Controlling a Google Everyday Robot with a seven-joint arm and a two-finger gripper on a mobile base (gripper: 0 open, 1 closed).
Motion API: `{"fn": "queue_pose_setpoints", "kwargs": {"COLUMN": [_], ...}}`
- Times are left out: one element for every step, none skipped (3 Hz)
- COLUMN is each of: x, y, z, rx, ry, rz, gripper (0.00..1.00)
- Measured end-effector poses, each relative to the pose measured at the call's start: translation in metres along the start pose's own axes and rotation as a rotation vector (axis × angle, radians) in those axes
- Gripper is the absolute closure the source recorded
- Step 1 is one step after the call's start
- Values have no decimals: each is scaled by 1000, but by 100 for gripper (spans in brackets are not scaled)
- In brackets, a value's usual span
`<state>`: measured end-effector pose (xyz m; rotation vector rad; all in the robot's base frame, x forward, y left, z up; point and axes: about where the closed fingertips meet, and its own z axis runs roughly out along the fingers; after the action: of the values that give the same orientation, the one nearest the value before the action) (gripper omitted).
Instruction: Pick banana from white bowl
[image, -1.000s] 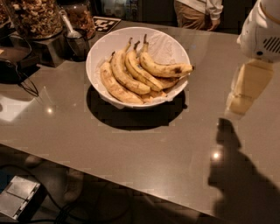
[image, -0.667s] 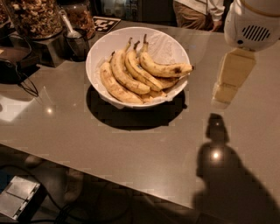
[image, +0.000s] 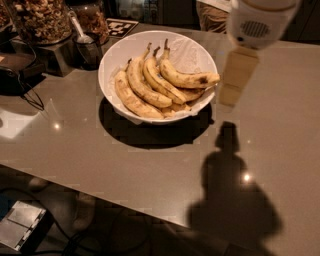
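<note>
The white bowl stands on the grey counter at the upper middle. It holds several yellow bananas lying side by side. The banana with the dark blotch near its blunt tip lies on the right side, its tip resting over the bowl's right rim. My gripper hangs from the white arm at the upper right. It is above the counter, just right of the bowl's rim and close to the banana's tip, and it holds nothing that I can see.
Glass jars of nuts and a metal cup with a scoop stand at the back left. A dark device with cables lies at the left. The counter's front edge runs diagonally at the bottom. The arm's shadow falls at the lower right.
The arm and gripper have moved left, from the right edge of the view to just beside the bowl's right rim. The bowl and bananas have not moved.
</note>
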<state>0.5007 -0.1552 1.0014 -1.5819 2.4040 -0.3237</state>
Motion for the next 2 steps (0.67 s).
{"fn": "queue_pose_setpoints", "kwargs": {"x": [-37,-50], "y": [-12,-16], "z": [10,10], "rx": [15,36], "ry": [35,8], "rz": [-1,-10], "gripper": [0,0]}}
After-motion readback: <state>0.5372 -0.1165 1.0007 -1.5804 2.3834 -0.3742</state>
